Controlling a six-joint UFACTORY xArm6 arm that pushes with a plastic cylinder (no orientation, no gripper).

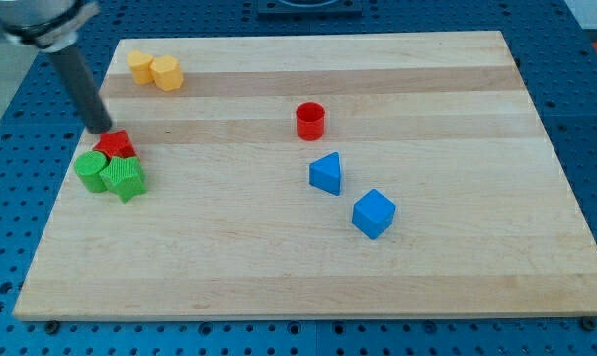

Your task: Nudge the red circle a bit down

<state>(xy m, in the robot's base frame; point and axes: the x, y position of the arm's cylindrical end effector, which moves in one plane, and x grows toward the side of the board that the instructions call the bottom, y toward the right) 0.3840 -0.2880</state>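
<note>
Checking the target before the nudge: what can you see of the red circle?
The red circle is a short, glossy, plastic-looking cylinder, hollow or dished on top, standing upright on the wooden board, right of centre in the upper half. Nothing touches it. The blue triangle lies just below; my tip is far to the view's left.

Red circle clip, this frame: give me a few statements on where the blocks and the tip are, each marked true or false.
1. My tip is touching the red circle. False: it is far to the view's left, beside a second red block.
2. The two yellow blocks sit together near the view's top left. True.
3. The blue triangle lies above the red circle. False: it lies below it.
4. The blue cube is lower right of the blue triangle. True.
5. The green blocks lie just below the second red block. True.
</note>
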